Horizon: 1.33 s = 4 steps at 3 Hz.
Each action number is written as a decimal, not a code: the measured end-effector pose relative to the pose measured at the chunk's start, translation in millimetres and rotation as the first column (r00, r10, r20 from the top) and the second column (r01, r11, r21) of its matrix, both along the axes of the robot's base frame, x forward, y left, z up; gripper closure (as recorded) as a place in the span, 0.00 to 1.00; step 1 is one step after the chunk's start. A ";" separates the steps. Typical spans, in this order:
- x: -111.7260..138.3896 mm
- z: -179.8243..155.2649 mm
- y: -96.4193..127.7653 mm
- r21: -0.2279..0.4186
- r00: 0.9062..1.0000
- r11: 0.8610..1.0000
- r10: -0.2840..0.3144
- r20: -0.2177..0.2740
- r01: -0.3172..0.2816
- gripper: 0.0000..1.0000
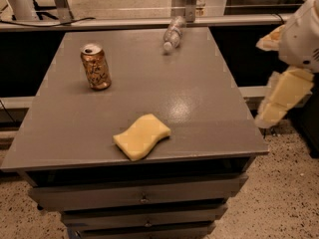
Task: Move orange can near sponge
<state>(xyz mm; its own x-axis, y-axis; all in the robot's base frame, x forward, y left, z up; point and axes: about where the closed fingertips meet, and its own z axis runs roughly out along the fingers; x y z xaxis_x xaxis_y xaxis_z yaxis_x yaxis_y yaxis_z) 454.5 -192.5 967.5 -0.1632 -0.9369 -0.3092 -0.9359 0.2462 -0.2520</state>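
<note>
The orange can (95, 66) stands upright on the grey table (199, 108), at the back left. The pale-yellow sponge (142, 136) lies flat near the table's front edge, a little left of centre, well apart from the can. My gripper (261, 82) hangs off the table's right side, well above the height of the table top, far from both the can and the sponge. Its two pale-yellow fingers (283, 94) are spread apart with nothing between them.
A clear plastic bottle (172, 34) lies on its side at the table's back edge. Drawers (142, 198) sit under the table top. A rail and dark benches run behind the table. The speckled floor lies to the right.
</note>
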 end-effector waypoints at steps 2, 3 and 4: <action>83.9 -52.8 138.5 0.430 0.973 0.873 0.224 0.064 -0.229 0.00; 106.0 -57.3 210.7 0.595 0.952 0.747 0.282 0.121 -0.297 0.00; 114.8 -44.2 271.2 0.689 0.944 0.651 0.285 0.168 -0.319 0.00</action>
